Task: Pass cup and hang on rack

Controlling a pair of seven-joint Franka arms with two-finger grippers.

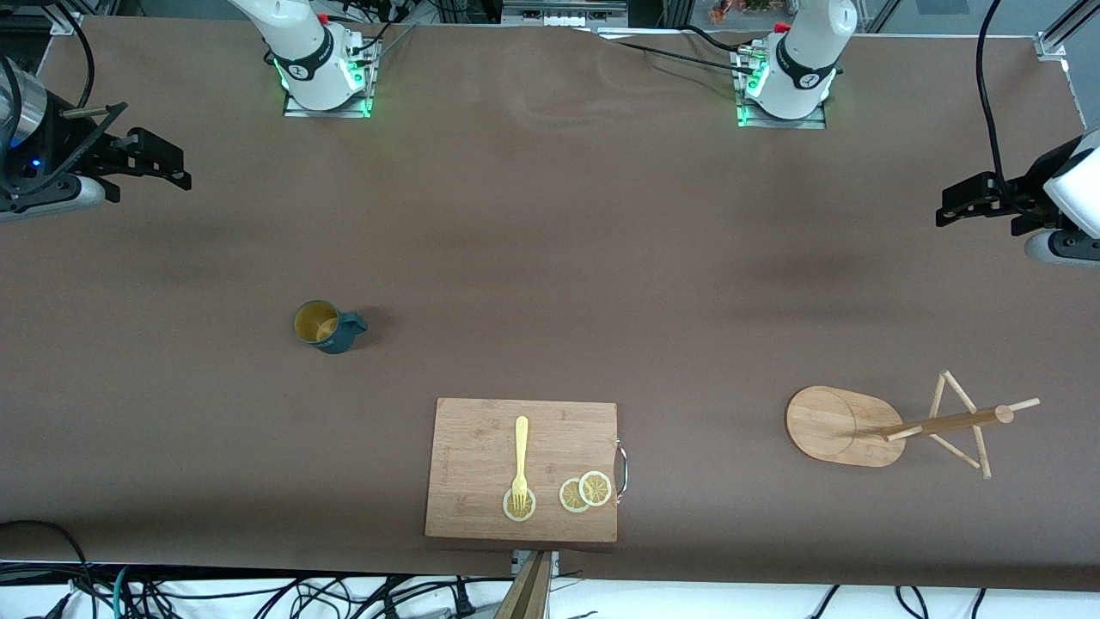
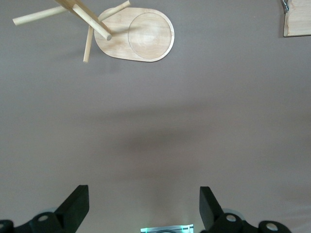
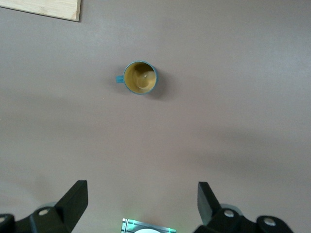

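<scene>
The dark teal cup [image 1: 325, 327] with a yellow inside stands upright on the brown table toward the right arm's end, its handle pointing to the table's middle. The right wrist view shows the cup [image 3: 140, 77] from above, well apart from my right gripper [image 3: 142, 199], which is open and empty. That right gripper [image 1: 172, 168] hovers high over the table at its own end. The wooden rack [image 1: 838, 425] stands on its oval base toward the left arm's end. My left gripper [image 1: 954, 206] hovers open and empty over that end, and the left wrist view has the rack [image 2: 141, 36] away from the gripper [image 2: 144, 201].
A wooden cutting board [image 1: 481, 447] lies near the front edge between cup and rack, carrying a yellow fork [image 1: 520, 460] and lemon slices [image 1: 584, 492]. Corners of the board show in the wrist views [image 2: 297, 19] [image 3: 43, 7]. Cables hang below the table's front edge.
</scene>
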